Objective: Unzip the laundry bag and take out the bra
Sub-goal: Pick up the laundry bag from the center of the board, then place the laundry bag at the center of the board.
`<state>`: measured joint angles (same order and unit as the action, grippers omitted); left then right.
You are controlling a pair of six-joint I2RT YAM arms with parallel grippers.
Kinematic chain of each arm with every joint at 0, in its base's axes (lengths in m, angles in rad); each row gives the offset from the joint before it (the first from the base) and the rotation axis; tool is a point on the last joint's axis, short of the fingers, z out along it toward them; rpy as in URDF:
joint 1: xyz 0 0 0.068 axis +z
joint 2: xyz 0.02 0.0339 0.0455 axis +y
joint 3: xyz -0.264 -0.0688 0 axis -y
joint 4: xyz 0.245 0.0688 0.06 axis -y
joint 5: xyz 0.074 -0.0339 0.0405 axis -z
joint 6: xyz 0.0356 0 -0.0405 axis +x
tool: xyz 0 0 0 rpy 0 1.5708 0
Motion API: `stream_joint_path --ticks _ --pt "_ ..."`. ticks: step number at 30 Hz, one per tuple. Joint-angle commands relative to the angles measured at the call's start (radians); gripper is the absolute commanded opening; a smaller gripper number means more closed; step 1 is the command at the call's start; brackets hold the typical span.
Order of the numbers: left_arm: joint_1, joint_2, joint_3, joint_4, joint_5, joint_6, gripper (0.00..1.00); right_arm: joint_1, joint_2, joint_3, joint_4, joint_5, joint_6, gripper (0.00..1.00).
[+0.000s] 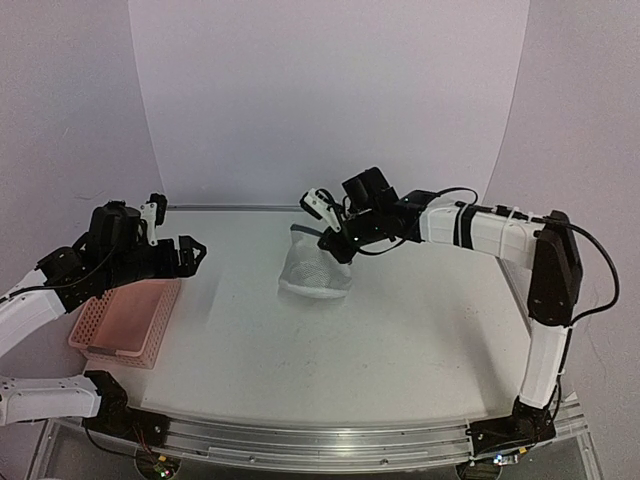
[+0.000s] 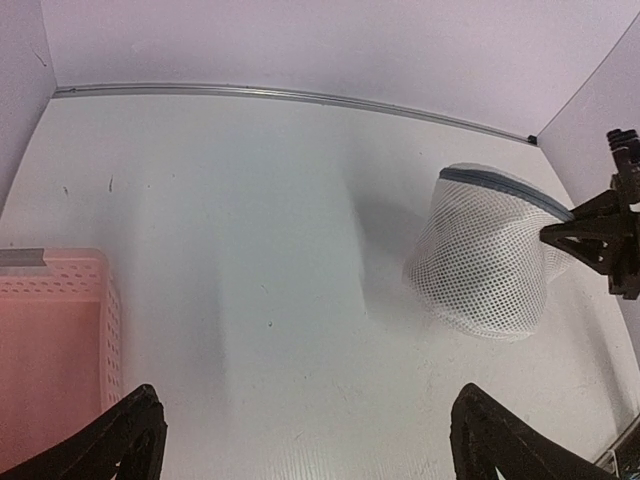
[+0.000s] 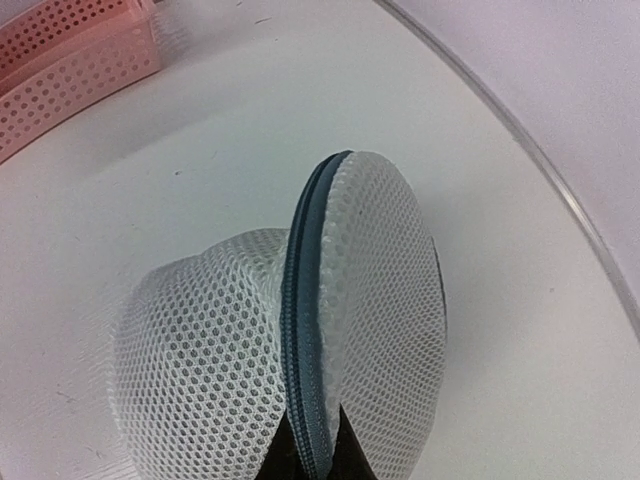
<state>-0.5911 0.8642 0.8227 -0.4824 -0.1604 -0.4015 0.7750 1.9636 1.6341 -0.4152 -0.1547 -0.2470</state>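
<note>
The laundry bag [image 1: 315,270] is a white mesh cylinder, tipped on its side at mid-table. It also shows in the left wrist view [image 2: 485,265] and fills the right wrist view [image 3: 220,340]. Its grey zip [image 3: 300,300] runs round the rim and looks closed where it shows. My right gripper [image 1: 334,243] is shut on that zip rim [image 3: 315,455] and holds the bag's far edge up. My left gripper [image 1: 190,250] is open and empty, hovering over the left of the table [image 2: 305,440], well apart from the bag. No bra shape shows in the bag.
A pink lattice basket [image 1: 92,322] sits at the left front, below my left arm. Its inside looks smooth orange-pink [image 2: 40,370], and I cannot tell what it is. It also shows in the right wrist view [image 3: 70,60]. A metal rail [image 1: 240,207] runs along the back edge.
</note>
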Motion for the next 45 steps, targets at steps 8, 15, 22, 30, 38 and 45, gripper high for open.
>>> stream_joint_path --ticks 8,15,22,30,38,45 --pt "-0.004 0.023 0.058 0.005 -0.031 -0.006 1.0 0.204 -0.183 -0.361 0.58 0.8 -0.207 0.0" --pt "-0.004 0.031 0.057 0.005 -0.035 -0.002 1.0 0.313 -0.099 -0.482 0.889 0.993 -0.364 0.0" --pt "-0.004 0.022 0.041 0.005 -0.032 -0.009 1.0 0.384 -0.042 -0.486 0.919 1.028 -0.368 0.03" --pt "-0.004 0.026 0.032 0.005 -0.022 -0.015 1.0 0.447 -0.027 -0.501 0.9 1.032 -0.341 0.31" --pt "-0.004 0.024 0.032 0.006 -0.006 -0.02 1.0 0.476 -0.164 -0.471 0.662 0.88 -0.16 0.57" --pt "-0.004 0.051 0.045 0.007 0.07 -0.037 1.0 0.476 -0.283 -0.36 0.256 0.63 -0.033 0.73"
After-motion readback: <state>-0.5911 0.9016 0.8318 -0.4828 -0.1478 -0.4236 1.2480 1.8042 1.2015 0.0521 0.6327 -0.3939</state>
